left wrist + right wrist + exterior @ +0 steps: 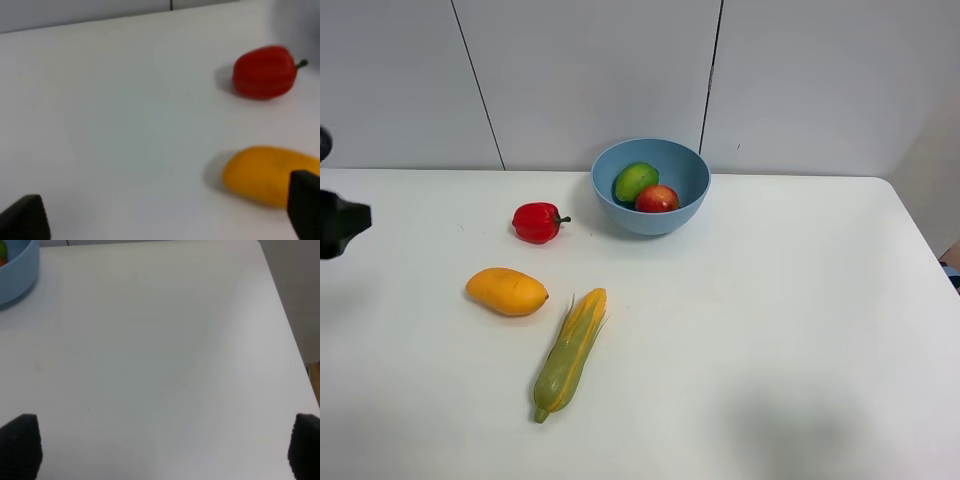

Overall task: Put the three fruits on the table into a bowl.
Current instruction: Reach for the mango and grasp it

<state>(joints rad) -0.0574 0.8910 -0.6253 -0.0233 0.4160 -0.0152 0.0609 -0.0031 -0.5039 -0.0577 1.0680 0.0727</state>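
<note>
The light-blue bowl (pixel 650 185) stands at the back middle of the white table (pixel 770 300). The green lime (pixel 636 181) and the red pomegranate (pixel 657 199) lie inside it. The orange-yellow mango (pixel 507 291) lies on the table, left of centre. My left gripper (pixel 165 220) is open and empty above the table. The mango (pixel 265 175) lies just beyond one of its fingertips (pixel 305 207). A dark part of the left arm (pixel 338 226) shows at the left edge. My right gripper (pixel 162 450) is open and empty over bare table, with the bowl's rim (pixel 17 270) far off to one side.
A small red bell pepper (pixel 537 222) lies left of the bowl and behind the mango; it also shows in the left wrist view (pixel 263 71). A yellow-green corn cob (pixel 570 352) lies in front of and right of the mango. The table's right edge (pixel 295 340) is near the right gripper.
</note>
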